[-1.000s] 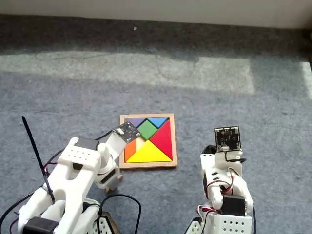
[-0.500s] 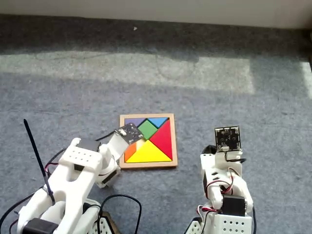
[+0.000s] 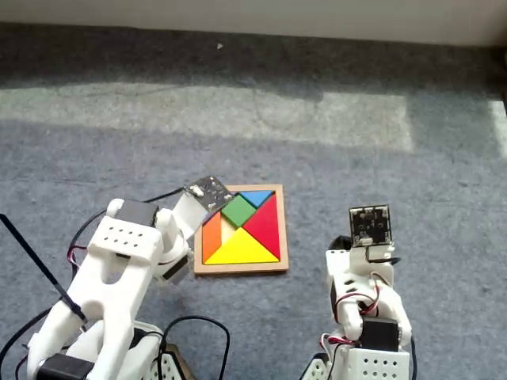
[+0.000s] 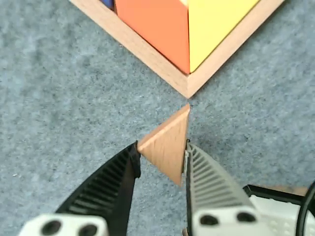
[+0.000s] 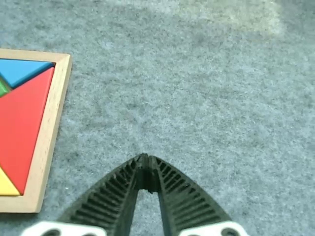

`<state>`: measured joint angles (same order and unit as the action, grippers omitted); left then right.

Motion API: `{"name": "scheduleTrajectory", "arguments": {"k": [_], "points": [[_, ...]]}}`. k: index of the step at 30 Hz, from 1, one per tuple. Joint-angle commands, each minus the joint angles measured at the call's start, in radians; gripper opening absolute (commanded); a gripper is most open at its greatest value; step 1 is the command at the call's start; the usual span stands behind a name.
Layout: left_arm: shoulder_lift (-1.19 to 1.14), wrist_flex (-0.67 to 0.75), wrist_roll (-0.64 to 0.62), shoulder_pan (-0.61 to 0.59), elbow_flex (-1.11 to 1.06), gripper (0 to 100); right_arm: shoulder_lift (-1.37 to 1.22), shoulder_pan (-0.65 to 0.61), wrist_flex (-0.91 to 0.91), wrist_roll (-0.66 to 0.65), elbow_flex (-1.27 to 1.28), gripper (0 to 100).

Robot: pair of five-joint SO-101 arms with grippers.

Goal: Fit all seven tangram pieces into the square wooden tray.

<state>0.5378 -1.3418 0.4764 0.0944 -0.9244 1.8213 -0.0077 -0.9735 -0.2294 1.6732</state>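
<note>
In the high view, the square wooden tray [image 3: 241, 268] lay at the centre of the frame on the grey, fuzzy counter [image 3: 356, 142]. Flat coloured pieces sat inside it: a yellow triangle [image 3: 238, 249], a red triangle [image 3: 265, 223] and a green square [image 3: 238, 210].

In the left wrist view, the left hand [image 4: 161, 150] gripped a plain wooden triangle [image 4: 166, 140] between its ribbed fingers, the tip just beside the tray's corner.

In the right wrist view, the right hand [image 5: 146, 173] was pressed closed on nothing above the counter, near the tray's rim.
</note>
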Motion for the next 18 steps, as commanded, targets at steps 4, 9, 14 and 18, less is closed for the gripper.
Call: {"name": "scheduleTrajectory", "arguments": {"k": [4, 9, 14, 18], "points": [[0.012, 0.203, 0.008, 0.044, 0.065, 1, 0.013, 0.012, 0.021, -0.011, 0.131, 1.2], [0.01, 0.351, 0.066, 0.104, 0.065, 1, 0.013, 0.012, 0.021, -0.011, 0.131, 1.2], [0.01, 0.43, 0.227, 0.186, 0.004, 1, 0.013, 0.012, 0.021, -0.011, 0.131, 1.2], [0.01, 0.482, 0.226, 0.232, -0.061, 1, 0.013, 0.012, 0.021, -0.011, 0.131, 1.2]]}}
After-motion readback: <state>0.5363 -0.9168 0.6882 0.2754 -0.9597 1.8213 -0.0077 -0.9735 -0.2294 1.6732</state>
